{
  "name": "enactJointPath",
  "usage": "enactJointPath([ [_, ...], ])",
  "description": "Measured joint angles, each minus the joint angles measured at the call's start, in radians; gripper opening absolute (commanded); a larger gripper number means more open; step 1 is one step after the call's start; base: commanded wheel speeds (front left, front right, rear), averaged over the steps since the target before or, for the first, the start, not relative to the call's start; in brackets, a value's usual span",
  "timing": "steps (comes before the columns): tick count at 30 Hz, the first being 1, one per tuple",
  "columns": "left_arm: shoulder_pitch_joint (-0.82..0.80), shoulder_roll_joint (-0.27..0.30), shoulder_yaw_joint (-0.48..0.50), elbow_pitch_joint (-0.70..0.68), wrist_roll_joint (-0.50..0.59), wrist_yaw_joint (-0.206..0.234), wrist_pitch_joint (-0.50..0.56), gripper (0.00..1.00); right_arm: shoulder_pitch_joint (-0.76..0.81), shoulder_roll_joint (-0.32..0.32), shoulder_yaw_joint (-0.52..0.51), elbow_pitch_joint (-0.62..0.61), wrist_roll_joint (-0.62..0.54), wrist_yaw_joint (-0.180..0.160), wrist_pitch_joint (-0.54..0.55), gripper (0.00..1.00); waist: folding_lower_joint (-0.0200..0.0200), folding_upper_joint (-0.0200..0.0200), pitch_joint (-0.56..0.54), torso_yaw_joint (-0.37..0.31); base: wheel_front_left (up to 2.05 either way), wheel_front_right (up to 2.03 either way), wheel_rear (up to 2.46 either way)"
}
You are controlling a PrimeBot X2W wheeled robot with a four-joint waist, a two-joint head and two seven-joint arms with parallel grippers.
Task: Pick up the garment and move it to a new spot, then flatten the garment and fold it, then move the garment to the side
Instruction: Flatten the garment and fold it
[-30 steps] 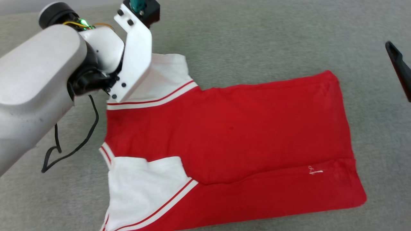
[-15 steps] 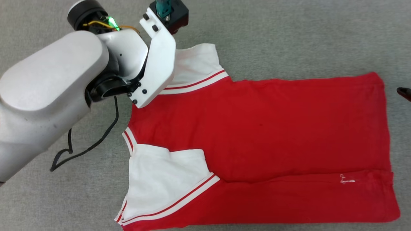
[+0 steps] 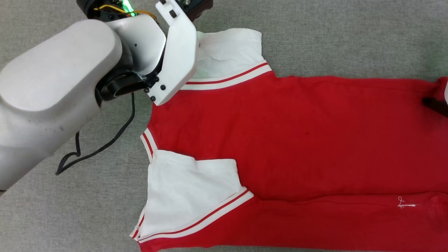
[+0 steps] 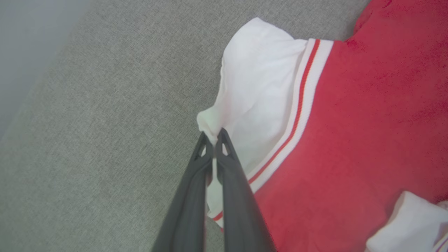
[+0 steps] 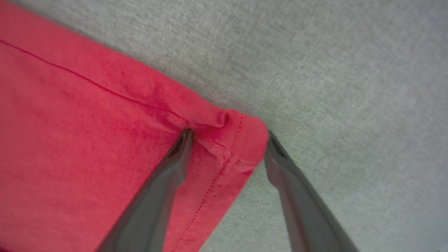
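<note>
shows a red jersey t-shirt (image 3: 297, 140) with white, red-striped short sleeves, spread across a grey woven fabric surface (image 3: 332, 38), near sleeve folded in over the body. pinches the far white sleeve's outer edge in the left gripper (image 4: 213, 134), fingers pressed together on a small bunch of cloth. straddles the far hem corner with the right gripper (image 5: 229, 134), fingers spread wide, clamping nothing. looks soft, light and limp, probably stretchy, prone to sag and wrinkle; seems best taken by pinching stitched corners at both ends together.
</note>
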Motion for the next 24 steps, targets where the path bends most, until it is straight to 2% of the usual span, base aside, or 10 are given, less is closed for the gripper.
enactJointPath([
  [1,0.000,0.000,-0.002,0.004,-0.004,0.000,-0.004,0.00,0.000,-0.002,0.002,0.002,0.007,0.000,-0.016,0.96,0.0000,-0.0001,0.000,-0.001,0.00,0.00,0.00],
  [2,0.000,0.000,-0.003,0.008,-0.006,0.000,-0.010,0.00,0.000,-0.002,0.006,0.006,0.010,0.000,-0.035,0.17,0.0000,0.0000,-0.002,-0.002,0.00,0.00,0.00],
  [3,0.000,-0.001,-0.003,0.012,-0.006,0.000,-0.016,0.00,0.000,-0.001,0.009,0.012,0.018,0.000,-0.053,0.00,0.0000,0.0000,-0.006,-0.004,0.00,0.00,0.00],
  [14,0.100,0.016,-0.007,0.048,-0.034,0.000,-0.115,0.00,0.049,0.028,0.049,0.055,0.040,0.000,-0.302,0.00,0.0000,0.0000,-0.132,-0.027,0.00,0.00,0.00],
  [24,0.220,0.079,-0.007,-0.024,-0.052,0.000,-0.163,0.00,0.151,-0.014,0.078,0.012,0.051,0.000,-0.465,0.00,0.0000,0.0000,-0.298,-0.039,0.00,0.00,0.00],
])
